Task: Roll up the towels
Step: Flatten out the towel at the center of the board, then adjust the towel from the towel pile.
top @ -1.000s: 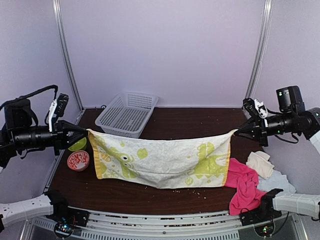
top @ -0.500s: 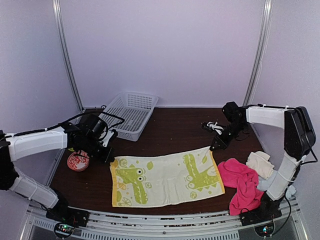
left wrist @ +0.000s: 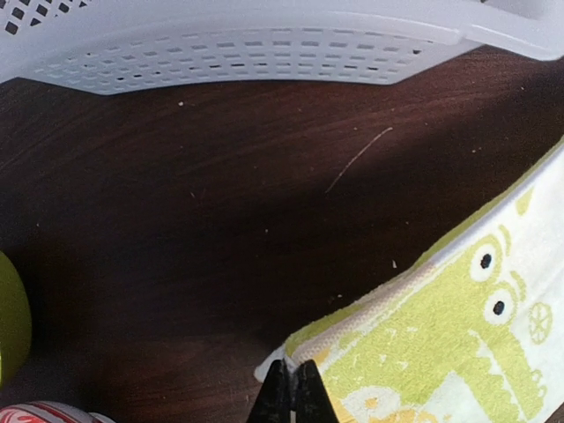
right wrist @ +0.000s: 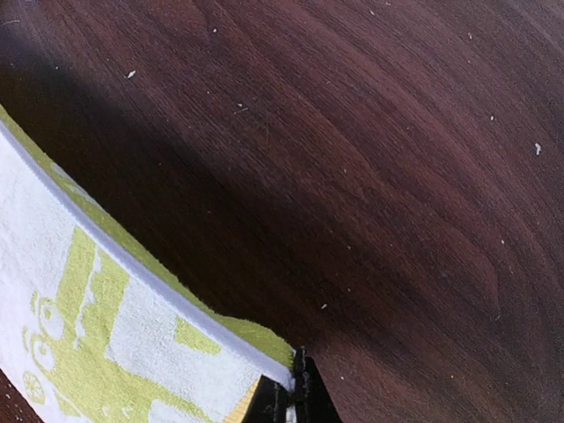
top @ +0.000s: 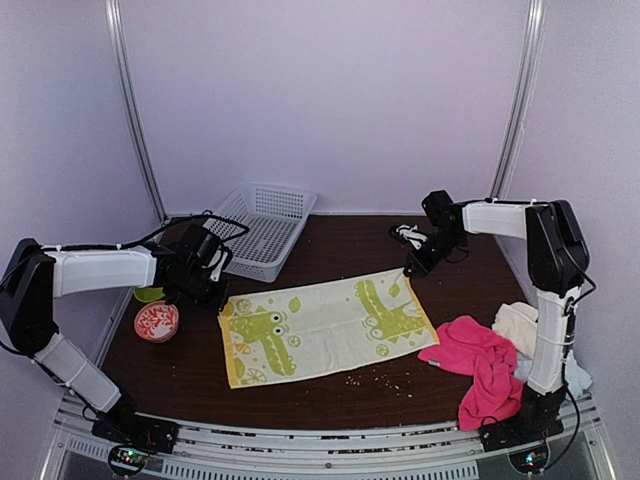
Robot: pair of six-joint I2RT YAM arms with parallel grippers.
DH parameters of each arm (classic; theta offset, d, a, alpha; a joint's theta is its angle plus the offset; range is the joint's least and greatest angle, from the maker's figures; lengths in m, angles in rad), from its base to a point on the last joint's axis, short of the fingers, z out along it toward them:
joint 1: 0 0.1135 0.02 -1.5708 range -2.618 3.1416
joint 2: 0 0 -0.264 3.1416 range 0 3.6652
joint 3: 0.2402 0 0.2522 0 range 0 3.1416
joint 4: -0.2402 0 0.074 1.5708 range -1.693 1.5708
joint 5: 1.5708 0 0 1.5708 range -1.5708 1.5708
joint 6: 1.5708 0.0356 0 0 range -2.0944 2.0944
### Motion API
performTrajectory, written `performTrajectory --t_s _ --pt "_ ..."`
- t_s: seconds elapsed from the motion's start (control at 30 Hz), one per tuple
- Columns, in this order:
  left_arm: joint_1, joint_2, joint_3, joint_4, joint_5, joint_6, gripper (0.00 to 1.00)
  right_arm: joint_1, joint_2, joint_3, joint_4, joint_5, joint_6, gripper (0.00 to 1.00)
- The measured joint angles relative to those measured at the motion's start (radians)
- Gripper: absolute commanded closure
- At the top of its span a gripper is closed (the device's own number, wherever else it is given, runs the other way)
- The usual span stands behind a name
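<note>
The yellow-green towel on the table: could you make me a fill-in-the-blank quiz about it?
The lime-yellow towel lies spread flat, printed with green ____.
The left end effector and right end effector are each shut on one far ____ of it.
The crumpled towel to its right is hot ____.
Missing words: crocodiles; corner; pink.

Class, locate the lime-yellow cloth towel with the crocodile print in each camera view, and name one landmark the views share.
Top external: lime-yellow crocodile-print cloth towel spread out, centre of picture.
Left wrist: towel at lower right, corner in the left pincer.
Right wrist: towel at lower left, corner in the right pincer.
Shared landmark: the dark brown wooden table, in all three.
</note>
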Motion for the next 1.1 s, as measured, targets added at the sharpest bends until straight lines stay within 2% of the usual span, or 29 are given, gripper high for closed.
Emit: performTrajectory --t_s 0.2,0.27,0.3,0.37,0.47,0.5,0.6,0.73,0.9,1.1 --pt "0.009 0.035 0.013 0.016 -0.019 0.026 1.00 0.006 0.030 0.040 0.002 0.013 0.007 1.00" --pt "0.009 0.043 0.014 0.021 -0.020 0.031 1.00 0.006 0.030 0.041 0.005 0.021 0.008 0.96" --pt "0.009 0.049 0.014 0.026 -0.021 0.033 0.97 0.006 0.032 0.041 0.008 0.025 0.011 0.90" --pt "0.009 0.068 0.019 0.031 -0.024 0.034 0.80 0.006 0.043 0.045 0.017 0.039 0.022 0.73" --pt "0.010 0.100 0.037 0.026 -0.038 0.037 0.56 0.006 0.064 0.054 0.029 0.069 0.044 0.65" --pt "0.010 0.105 0.043 0.022 -0.041 0.024 0.54 0.006 0.066 0.054 0.028 0.078 0.053 0.64" --pt "0.010 0.093 0.051 0.007 -0.050 0.015 0.53 0.006 0.054 0.042 0.036 0.094 0.067 0.61" --pt "0.004 0.020 0.051 -0.039 -0.034 -0.003 0.56 0.006 -0.060 -0.061 0.040 0.102 0.074 0.59" --pt "-0.043 -0.116 0.035 -0.071 0.081 -0.032 0.69 0.006 -0.287 -0.235 0.021 0.124 0.044 0.61" --pt "-0.167 -0.117 -0.045 -0.099 0.226 -0.076 0.79 0.003 -0.451 -0.443 -0.035 0.232 -0.041 0.64"
